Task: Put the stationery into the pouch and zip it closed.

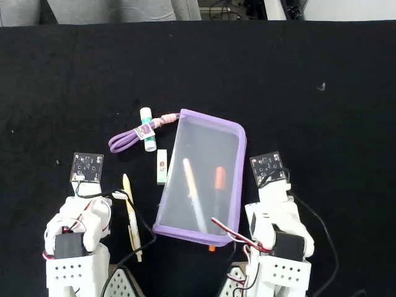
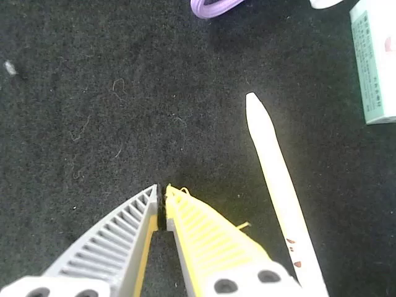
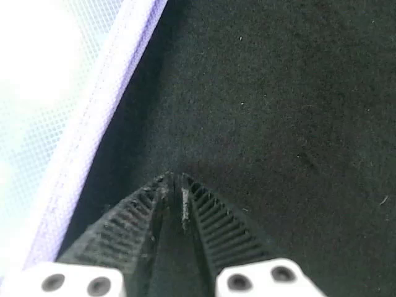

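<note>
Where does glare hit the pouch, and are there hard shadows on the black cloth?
Right wrist view: glare washes the pouch almost white, its mesh faint. High view: its clear face has a pale sheen, but the orange pen inside shows. Left wrist view: no hard shadow beside the cream pen.

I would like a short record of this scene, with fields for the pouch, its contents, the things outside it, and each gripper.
pouch: lies flat between the arms
inside: white pen, orange marker
outside: glue stick, eraser, cream pen, all on the left arm's side
left gripper: shut, empty, beside the cream pen
right gripper: shut, empty, beside the pouch's edge
</note>
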